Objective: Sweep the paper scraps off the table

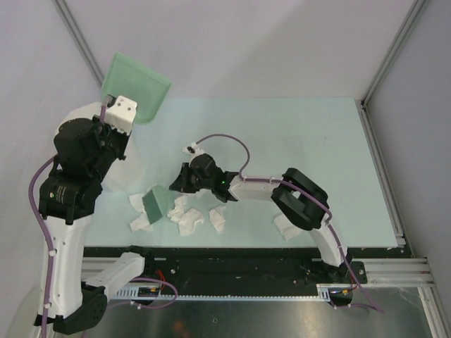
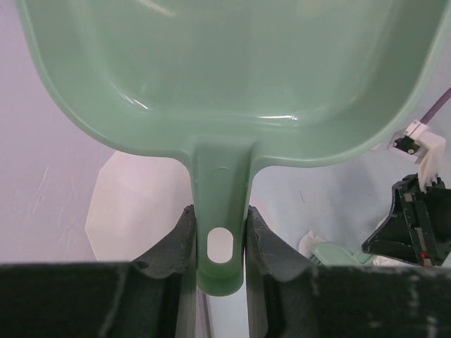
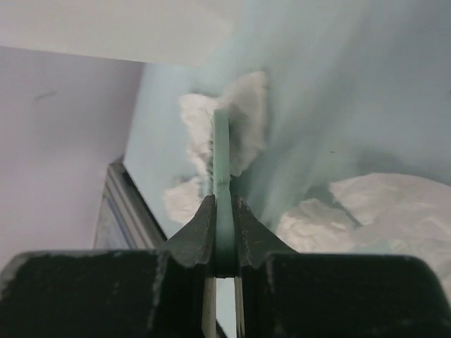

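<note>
The paper scraps [image 1: 189,220] lie bunched near the front edge of the table [image 1: 310,141], most of them in a loose cluster just left of centre. One wad [image 1: 285,227] sits well apart, under the right arm's elbow. In the thick of the cluster stands a green hand brush, with scraps touching it on both sides. It looks placed there so its broad face can push the heap rather than one wad at a time.

The right gripper [image 3: 223,211] has it, fingers clamped tight on the handle. The right wrist view shows it edge-on with white paper crowding either side. The arm reaches low and leftward across the table, which suits a dragging stroke along the surface.

Over on the left, the left gripper [image 2: 220,232] is pinched firmly on the handle of the green dustpan [image 2: 232,70]. The pan is raised off the table at the back-left corner, mouth up and out of the sweeping path for now, I'd say. Below it stands the translucent white bin [image 2: 134,204], near the left arm and beside the scraps. Nothing shows in the pan, so collection looks not yet done — gathering is my read of the step in hand.
</note>
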Tool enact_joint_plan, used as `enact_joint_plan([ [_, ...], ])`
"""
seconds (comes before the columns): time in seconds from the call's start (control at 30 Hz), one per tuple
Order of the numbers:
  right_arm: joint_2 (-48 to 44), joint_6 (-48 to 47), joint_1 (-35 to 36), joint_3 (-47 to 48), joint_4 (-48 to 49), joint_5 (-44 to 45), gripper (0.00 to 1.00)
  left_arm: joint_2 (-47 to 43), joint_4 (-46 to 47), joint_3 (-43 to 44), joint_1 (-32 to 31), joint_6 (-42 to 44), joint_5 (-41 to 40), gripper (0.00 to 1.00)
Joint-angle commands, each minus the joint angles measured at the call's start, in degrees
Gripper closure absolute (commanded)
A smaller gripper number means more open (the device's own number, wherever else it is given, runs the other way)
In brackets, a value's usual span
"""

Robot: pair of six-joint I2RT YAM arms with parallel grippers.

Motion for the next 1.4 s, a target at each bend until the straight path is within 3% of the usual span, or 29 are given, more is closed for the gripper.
enact_joint_plan([
  [0.0,-0.19,-0.07,-1.65,3.84,-4.40,2.16,1.00,-0.32,1.47,1.72,-0.14,-1.61,-0.03,1.00],
  [0.13,-9.06,-3.23,-5.87,-5.53,-10.54,9.70,1.00,-0.49,1.47,0.23,-0.14,-0.65,-0.74,1.00],
  [0.33,-22.59,-11.92,-14.74,-13.29,-22.05,11.31,1.00,0.03,1.56,-0.39,-0.14,-0.65,0.40,1.00],
  [0.57,-31.82,-21.07,-18.36,-12.09,-19.52,-2.92,1.00,0.21,1.56,-1.44,-0.14,-0.73,1.37,1.00],
  [0.7,-38.69,-24.76,-17.22,-11.02,-17.78,-6.25,1.00,0.12,1.56,-1.71,-0.14,-0.82,1.72,1.00],
  [0.77,-41.06,-32.62,-13.72,-11.02,-16.97,-11.77,1.00,0.03,1.56,-1.71,-0.14,-0.91,1.55,1.00],
  [0.83,-40.99,-38.54,-9.60,-10.93,-18.89,-22.23,1.00,-0.05,1.56,-1.53,-0.14,-0.91,1.46,1.00],
  [1.03,-31.77,-43.14,-7.20,-11.02,-30.86,-36.58,1.00,0.12,1.56,-1.79,-0.14,-1.08,1.02,1.00],
  [1.23,-25.79,-45.25,-7.10,-9.35,-30.33,-33.26,1.00,0.30,1.56,-1.97,-0.14,-1.70,0.93,1.00],
  [1.37,-22.36,-49.03,-9.91,-6.80,-37.87,-23.18,1.00,0.12,1.39,-2.32,-0.14,-1.53,0.49,1.00],
])
